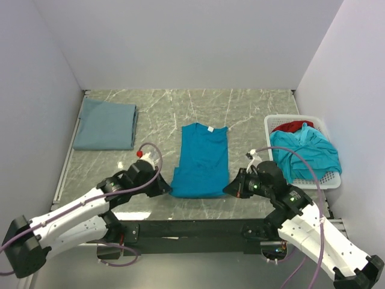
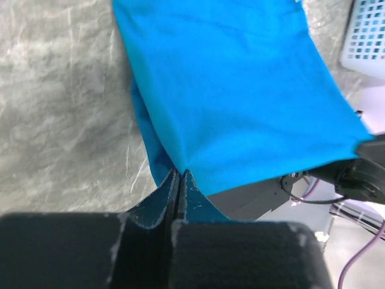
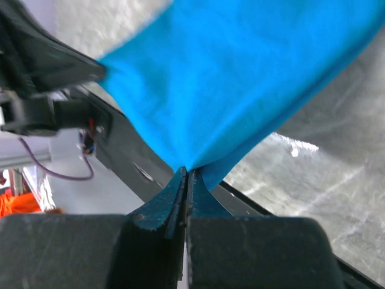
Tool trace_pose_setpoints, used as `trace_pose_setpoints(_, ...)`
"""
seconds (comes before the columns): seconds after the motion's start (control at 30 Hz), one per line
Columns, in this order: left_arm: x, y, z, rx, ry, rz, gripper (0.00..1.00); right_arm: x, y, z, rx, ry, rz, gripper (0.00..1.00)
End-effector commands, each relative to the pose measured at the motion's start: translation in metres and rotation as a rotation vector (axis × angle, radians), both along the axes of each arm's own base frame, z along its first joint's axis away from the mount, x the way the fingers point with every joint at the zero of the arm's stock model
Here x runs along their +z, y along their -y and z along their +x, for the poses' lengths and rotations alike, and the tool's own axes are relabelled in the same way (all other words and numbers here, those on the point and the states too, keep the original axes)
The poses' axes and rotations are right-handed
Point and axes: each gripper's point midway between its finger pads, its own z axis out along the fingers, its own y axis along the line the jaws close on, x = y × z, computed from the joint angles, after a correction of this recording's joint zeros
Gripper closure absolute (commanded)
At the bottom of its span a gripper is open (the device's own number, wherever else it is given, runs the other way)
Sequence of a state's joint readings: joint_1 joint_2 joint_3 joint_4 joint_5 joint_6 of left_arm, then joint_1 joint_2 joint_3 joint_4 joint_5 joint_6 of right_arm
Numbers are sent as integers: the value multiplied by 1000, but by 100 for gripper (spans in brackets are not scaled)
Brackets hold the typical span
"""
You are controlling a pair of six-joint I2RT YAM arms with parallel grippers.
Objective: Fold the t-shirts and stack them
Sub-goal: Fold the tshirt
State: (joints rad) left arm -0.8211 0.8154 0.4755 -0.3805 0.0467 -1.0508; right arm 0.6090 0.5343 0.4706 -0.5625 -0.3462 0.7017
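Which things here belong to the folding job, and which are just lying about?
Job: middle teal t-shirt, near corners pinched by left claw and right claw; folded grey-blue t-shirt; crumpled teal t-shirt; red t-shirt.
Lying about: white basket; marble table.

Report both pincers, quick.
Left pincer: closed on the near left corner of the teal t-shirt.
Right pincer: closed on that shirt's near right corner.
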Motion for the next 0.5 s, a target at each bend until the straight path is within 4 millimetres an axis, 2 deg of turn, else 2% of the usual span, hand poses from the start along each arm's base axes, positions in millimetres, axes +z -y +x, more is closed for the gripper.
trace_pose_setpoints(0.0,43,22,24,-37,113,-28,99,29,3,19,-58,97,-5,100)
trace_pose_setpoints(0.07,50,30,40,-40,158,-3,100,38,6,34,-95,126,-42,100)
trace_pose_setpoints(0.1,67,38,50,-42,194,-23,100,40,10,45,-133,154,-64,100)
trace_pose_setpoints(0.13,70,41,57,-42,203,-13,100,43,11,53,-154,162,-78,100)
trace_pose_setpoints(0.17,61,45,66,-42,182,20,100,45,15,63,-184,174,-86,100)
trace_pose_setpoints(0.2,75,49,80,-29,209,7,100,51,16,71,-199,196,-77,100)
trace_pose_setpoints(0.27,74,56,94,-35,210,16,100,63,21,88,-246,212,-63,100)
trace_pose_setpoints(0.3,82,61,99,-42,221,-9,100,71,22,94,-255,233,-48,100)
trace_pose_setpoints(0.47,101,60,134,-13,266,-67,100,93,28,117,-281,272,-36,100)
